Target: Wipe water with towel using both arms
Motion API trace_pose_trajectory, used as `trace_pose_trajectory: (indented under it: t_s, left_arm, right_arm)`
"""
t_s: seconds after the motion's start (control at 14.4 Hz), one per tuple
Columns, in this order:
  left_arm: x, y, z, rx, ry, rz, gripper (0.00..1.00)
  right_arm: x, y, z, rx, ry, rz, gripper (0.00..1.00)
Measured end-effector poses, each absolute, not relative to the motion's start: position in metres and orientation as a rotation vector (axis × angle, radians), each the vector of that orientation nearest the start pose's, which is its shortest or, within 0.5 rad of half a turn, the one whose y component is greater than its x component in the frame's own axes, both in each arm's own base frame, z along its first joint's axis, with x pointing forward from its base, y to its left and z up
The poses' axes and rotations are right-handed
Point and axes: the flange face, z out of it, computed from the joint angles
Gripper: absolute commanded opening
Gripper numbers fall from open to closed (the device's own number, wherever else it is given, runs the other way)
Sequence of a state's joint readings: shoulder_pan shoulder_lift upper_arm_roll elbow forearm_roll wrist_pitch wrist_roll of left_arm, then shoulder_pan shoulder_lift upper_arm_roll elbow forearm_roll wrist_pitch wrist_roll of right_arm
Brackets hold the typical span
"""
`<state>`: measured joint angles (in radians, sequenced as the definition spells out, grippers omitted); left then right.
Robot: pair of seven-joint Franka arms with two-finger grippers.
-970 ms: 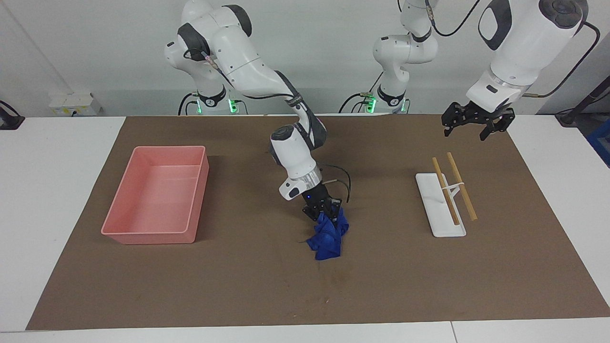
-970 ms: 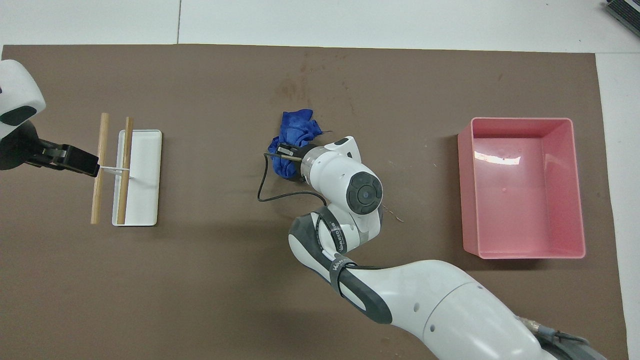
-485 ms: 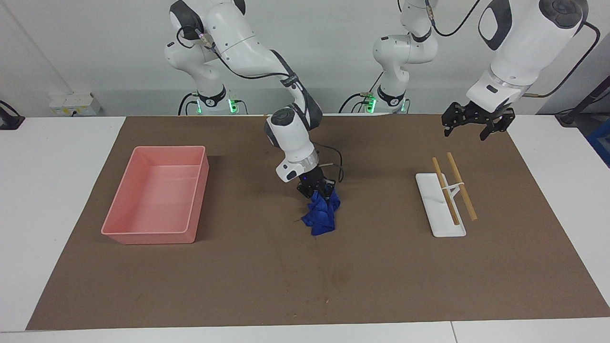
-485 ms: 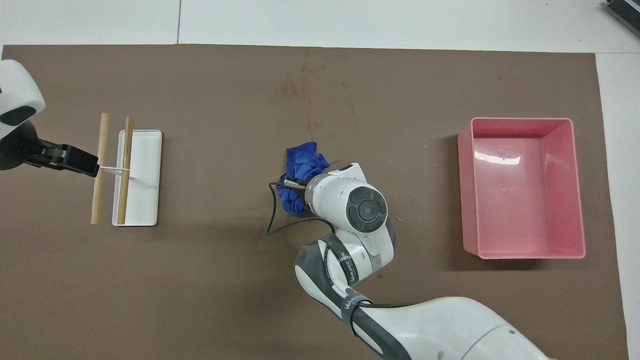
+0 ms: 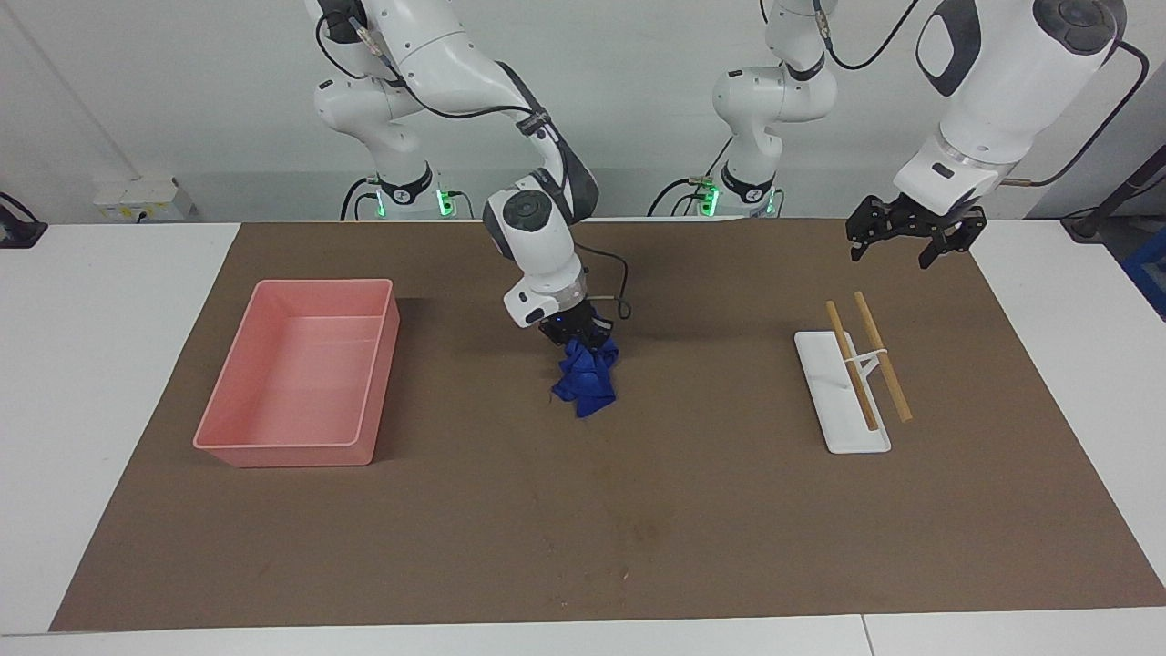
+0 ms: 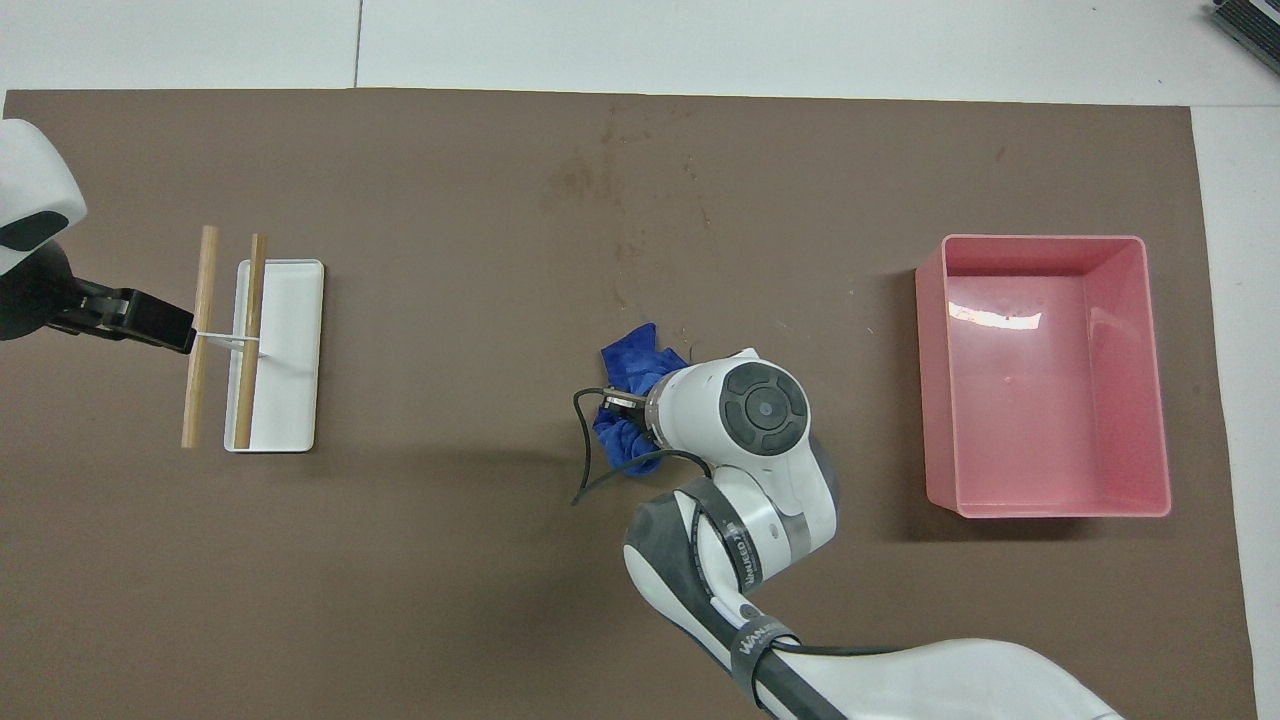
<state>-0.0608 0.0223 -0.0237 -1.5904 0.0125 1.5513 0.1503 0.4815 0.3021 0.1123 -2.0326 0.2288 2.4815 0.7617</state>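
The deep-blue towel hangs crumpled from my right gripper, which is shut on its top over the middle of the brown mat. In the overhead view the right arm's wrist covers part of the towel. The towel's lower end touches the mat. The water is a faint darker blotch with small specks, farther from the robots than the towel; the water lies uncovered. My left gripper hangs open and empty in the air above the mat, by the rack's near end, and waits.
A white rack with two wooden sticks lies toward the left arm's end; the rack is beside the left gripper. A pink tray stands empty toward the right arm's end; in the overhead view the tray is near the mat's edge.
My right gripper has carried the towel toward the robots, away from the water blotch, and slightly toward the pink tray. The left arm has stayed where it was.
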Motion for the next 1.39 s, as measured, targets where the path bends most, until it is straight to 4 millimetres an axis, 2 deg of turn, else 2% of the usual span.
trace_pose_trajectory:
  t_s: [0.35, 0.48, 0.69, 0.9, 1.04, 1.25, 1.39]
  left_arm:
    - [0.556, -0.046, 0.601, -3.109, 0.367, 0.097, 1.00]
    - [0.556, -0.046, 0.601, -3.109, 0.367, 0.097, 1.00]
    - [0.556, -0.046, 0.601, -3.109, 0.367, 0.097, 1.00]
    - [0.556, -0.046, 0.601, -3.109, 0.367, 0.097, 1.00]
    - [0.556, -0.046, 0.601, -3.109, 0.367, 0.097, 1.00]
    - [0.556, -0.046, 0.601, -3.109, 0.367, 0.097, 1.00]
    - [0.556, -0.046, 0.601, -3.109, 0.367, 0.097, 1.00]
  right_arm:
    - [0.516, 0.277, 0.401, -2.863, 0.589, 0.039, 0.00]
    - [0.518, 0.244, 0.434, -2.876, 0.616, 0.022, 0.00]
    - [0.520, 0.184, 0.467, -2.916, 0.584, 0.021, 0.00]
    - [0.519, 0.125, 0.487, -2.945, 0.524, 0.051, 0.00]
    - [0.521, 0.091, 0.493, -2.974, 0.468, 0.035, 0.00]
    - [0.529, 0.047, 0.489, -3.035, 0.409, -0.016, 0.00]
    - [0.535, 0.021, 0.474, -3.077, 0.374, -0.014, 0.00]
